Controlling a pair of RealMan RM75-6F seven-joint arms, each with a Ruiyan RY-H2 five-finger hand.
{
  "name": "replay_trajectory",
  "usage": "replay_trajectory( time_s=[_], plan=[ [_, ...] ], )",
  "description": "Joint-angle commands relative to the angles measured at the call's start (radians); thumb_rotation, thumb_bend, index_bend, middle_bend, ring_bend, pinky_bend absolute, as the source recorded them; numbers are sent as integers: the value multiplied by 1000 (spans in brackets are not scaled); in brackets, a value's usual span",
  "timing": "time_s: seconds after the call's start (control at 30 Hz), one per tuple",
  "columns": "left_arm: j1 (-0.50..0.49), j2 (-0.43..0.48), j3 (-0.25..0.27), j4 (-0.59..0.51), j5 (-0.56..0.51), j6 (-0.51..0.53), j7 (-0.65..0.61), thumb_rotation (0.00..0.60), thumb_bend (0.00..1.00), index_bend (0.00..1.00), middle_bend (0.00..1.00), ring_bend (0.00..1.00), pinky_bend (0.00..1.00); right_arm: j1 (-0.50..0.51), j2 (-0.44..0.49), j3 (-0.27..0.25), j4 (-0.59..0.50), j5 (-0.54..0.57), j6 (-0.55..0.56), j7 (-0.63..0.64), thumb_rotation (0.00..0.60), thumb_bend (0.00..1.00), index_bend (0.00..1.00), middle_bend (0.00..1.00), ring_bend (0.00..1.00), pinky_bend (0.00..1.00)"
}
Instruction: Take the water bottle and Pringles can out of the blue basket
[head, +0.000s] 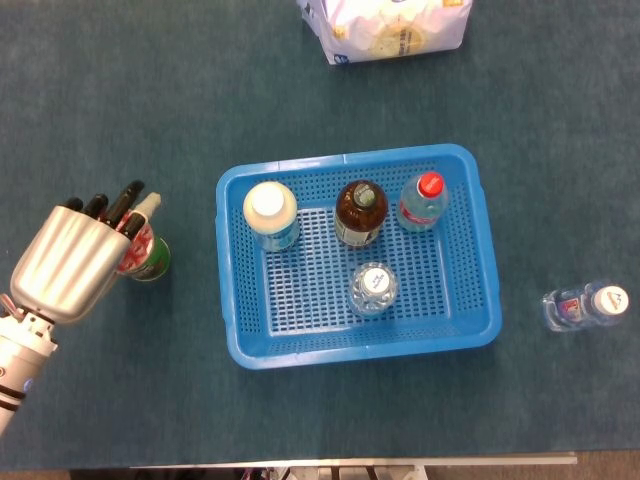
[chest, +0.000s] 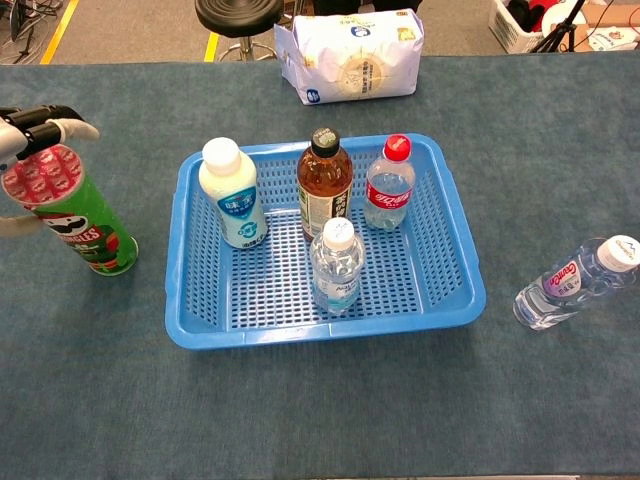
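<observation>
The left hand (head: 72, 265) is hovering at the green Pringles can (chest: 75, 212), which is standing upright on the table (head: 300, 90) well to the left of the blue basket (head: 487, 290). Its fingers look spread around the can's top, one pale fingertip reaching past the rim in the chest view, yet whether they are pressing the can or already letting go I cannot tell. The right hand is showing in neither view.

The water bottle (chest: 572, 282) is standing upright on the table, well to the right of the basket, cap pointing up. So both task items are sitting outside the basket, and the job looks nearly done.

The can is likely handling light and stiff: a tall cardboard tube on a narrow base, smooth and easy to tip, so the mid-body is the safest place to take hold. The clear bottle probably has thin, slippery walls and may tip.

Inside the basket, a white-capped milk drink bottle (head: 270, 215), a brown tea bottle (head: 360, 212), a red-capped bottle (head: 423, 201) and a small clear bottle (head: 371, 288) are standing. A white snack bag (head: 385, 25) is lying at the far edge. Nothing is crowding the can.
</observation>
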Motion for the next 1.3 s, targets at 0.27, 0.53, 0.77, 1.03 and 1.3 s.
replay_trajectory(
  time_s=[0.27, 0.53, 0.77, 1.03, 1.3],
  plan=[
    [4, 11, -15, -5, -21, 20, 12, 600, 142, 155, 183, 413, 662, -2, -2, -1, 2, 1, 2, 2, 600, 0, 215, 339, 255, 427],
    [20, 17, -32, 0, -25, 72, 15, 600, 142, 157, 183, 416, 662, -2, -2, -1, -2, 2, 1, -1, 600, 0, 216, 339, 255, 427],
    [56, -16, -52, 60, 28, 193, -105, 600, 142, 302, 273, 411, 657, -13, 12, -2, -21, -3, 21, -21, 600, 0, 215, 340, 255, 427],
    [121, -54, -68, 105, 15, 329, -359, 600, 142, 384, 350, 409, 652, -55, 65, -7, -91, -12, 86, -92, 600, 0, 215, 340, 255, 427],
    [172, -81, -77, 158, 26, 427, -457, 600, 142, 463, 423, 409, 652, -124, 74, -5, -154, 3, 184, -247, 600, 0, 215, 343, 256, 427]
  ],
)
